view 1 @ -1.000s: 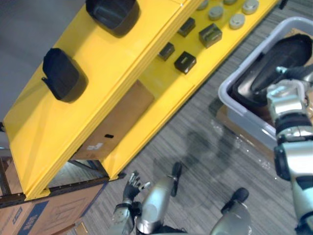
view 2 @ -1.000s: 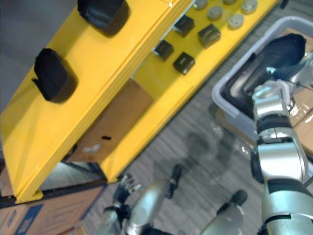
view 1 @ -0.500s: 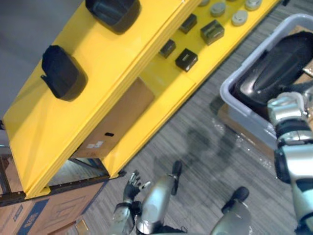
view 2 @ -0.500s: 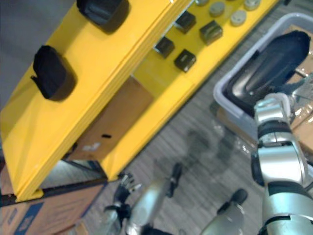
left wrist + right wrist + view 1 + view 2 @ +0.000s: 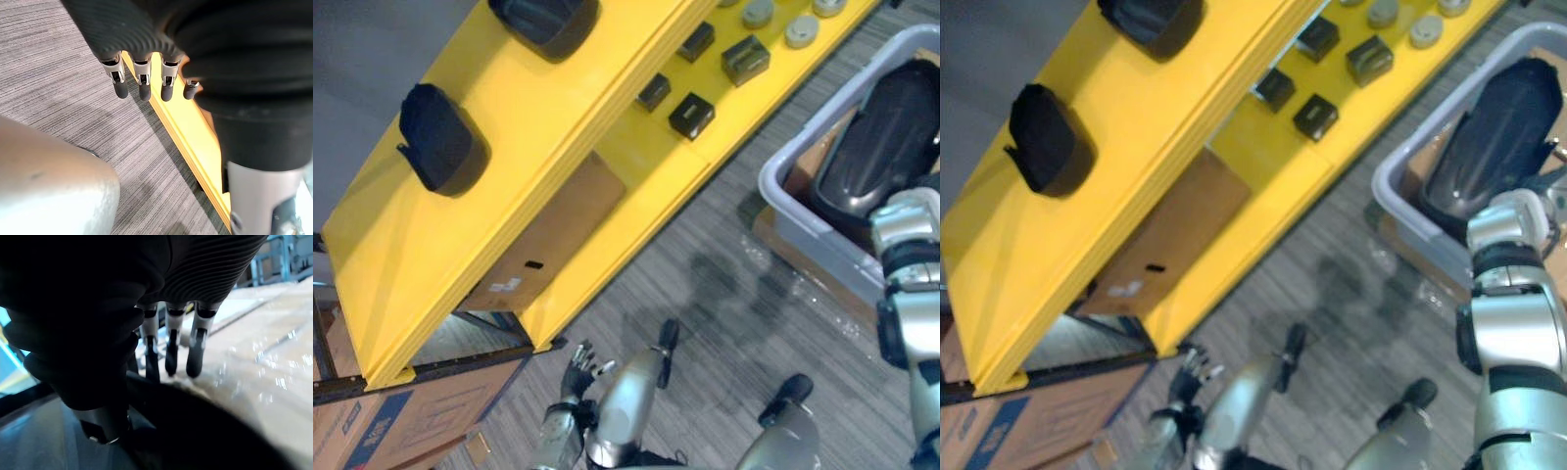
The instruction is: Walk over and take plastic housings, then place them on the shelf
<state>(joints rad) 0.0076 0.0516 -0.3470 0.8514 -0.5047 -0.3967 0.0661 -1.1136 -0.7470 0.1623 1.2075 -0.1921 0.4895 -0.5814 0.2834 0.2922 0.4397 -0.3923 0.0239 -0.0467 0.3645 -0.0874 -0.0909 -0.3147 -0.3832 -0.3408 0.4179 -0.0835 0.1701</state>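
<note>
Hanging over a black housing (image 5: 1494,137), the right hand (image 5: 170,352) has its fingers straight and slightly apart, dark tips just past the housing's rim; I cannot tell whether the thumb presses it. The housing stands tilted in a grey bin (image 5: 803,230) on a cardboard box. The left hand (image 5: 578,372) hangs low beside the yellow shelf (image 5: 538,147), fingers relaxed and apart, holding nothing. Two more housings (image 5: 435,137) sit on the shelf's top level; small black boxes (image 5: 691,115) and grey discs (image 5: 800,29) lie on the lower one.
</note>
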